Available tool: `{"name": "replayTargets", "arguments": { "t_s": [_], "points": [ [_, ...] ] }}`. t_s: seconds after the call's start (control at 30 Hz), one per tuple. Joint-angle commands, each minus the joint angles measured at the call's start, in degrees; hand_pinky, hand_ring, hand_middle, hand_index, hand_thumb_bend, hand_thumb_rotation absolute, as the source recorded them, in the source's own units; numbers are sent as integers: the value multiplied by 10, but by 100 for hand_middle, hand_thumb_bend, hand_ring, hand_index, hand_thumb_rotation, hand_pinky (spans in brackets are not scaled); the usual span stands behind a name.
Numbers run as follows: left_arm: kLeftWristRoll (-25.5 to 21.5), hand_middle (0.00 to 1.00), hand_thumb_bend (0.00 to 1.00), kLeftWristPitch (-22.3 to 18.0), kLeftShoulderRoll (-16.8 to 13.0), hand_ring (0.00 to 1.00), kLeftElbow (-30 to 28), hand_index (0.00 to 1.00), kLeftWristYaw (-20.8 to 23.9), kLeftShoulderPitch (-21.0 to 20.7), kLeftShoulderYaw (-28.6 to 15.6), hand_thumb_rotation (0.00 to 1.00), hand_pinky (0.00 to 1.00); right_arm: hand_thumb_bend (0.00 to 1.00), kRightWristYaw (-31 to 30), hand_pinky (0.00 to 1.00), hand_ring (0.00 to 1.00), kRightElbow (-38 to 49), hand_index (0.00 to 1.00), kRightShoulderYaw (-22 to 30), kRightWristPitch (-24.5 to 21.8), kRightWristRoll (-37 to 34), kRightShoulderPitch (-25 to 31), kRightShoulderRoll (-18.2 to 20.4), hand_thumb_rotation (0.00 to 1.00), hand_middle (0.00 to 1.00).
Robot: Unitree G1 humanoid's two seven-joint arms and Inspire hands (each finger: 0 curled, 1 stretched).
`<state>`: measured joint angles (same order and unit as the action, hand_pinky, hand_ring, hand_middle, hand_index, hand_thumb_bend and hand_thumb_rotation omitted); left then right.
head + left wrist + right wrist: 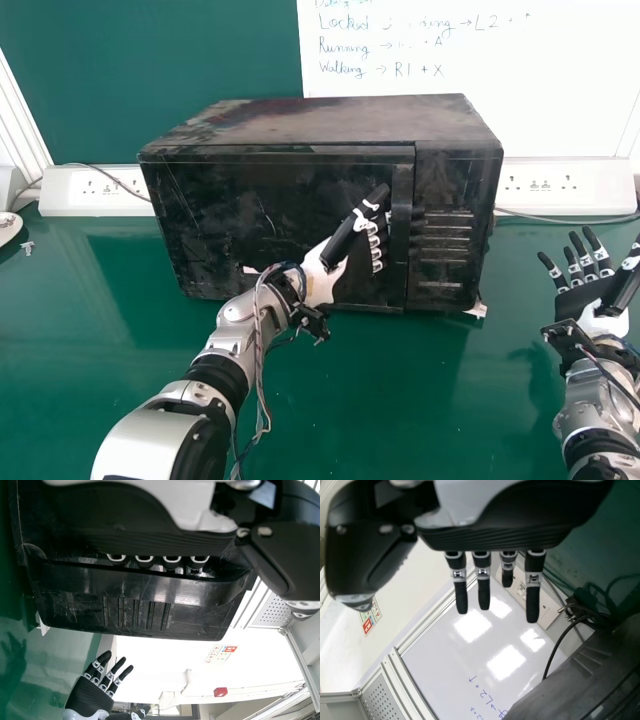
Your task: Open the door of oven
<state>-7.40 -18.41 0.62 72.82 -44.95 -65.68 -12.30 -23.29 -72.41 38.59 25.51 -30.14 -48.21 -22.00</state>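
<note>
At the front of the black oven (463, 185), the left hand (320, 275) is at the door handle (402, 225), its fingers bent in behind the upright bar, their tips hidden there. Its thumb stands out straight, pointing up beside the handle. The oven door (235, 220) is closed, lying level with the vent-like slotted panel (445, 245) just to the right of the handle.

The oven sits on a green table (400, 400), between the left arm and the wall. Well apart from it, to the right, the right hand (585, 298) is open above the table, fingers spread and extended, holding nothing.

Behind the oven, a white socket strip (100, 190) runs along the wall on the left and another socket strip (545, 185) on the right, each with a cable near it. Above are a green board (150, 60) and a whiteboard (560, 90) with blue handwriting.
</note>
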Motion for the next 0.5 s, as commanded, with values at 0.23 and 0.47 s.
{"name": "replayTargets", "arguments": {
  "t_s": [0.23, 0.47],
  "points": [
    [12, 87, 88, 1, 10, 81, 8, 85, 6, -22, 12, 86, 61, 100, 2, 95, 99, 9, 98, 0, 6, -1, 1, 6, 98, 100],
    [25, 87, 89, -2, 11, 80, 9, 85, 12, -27, 18, 87, 61, 100, 0, 96, 99, 9, 98, 2, 5, -4, 1, 7, 99, 100]
  ]
}}
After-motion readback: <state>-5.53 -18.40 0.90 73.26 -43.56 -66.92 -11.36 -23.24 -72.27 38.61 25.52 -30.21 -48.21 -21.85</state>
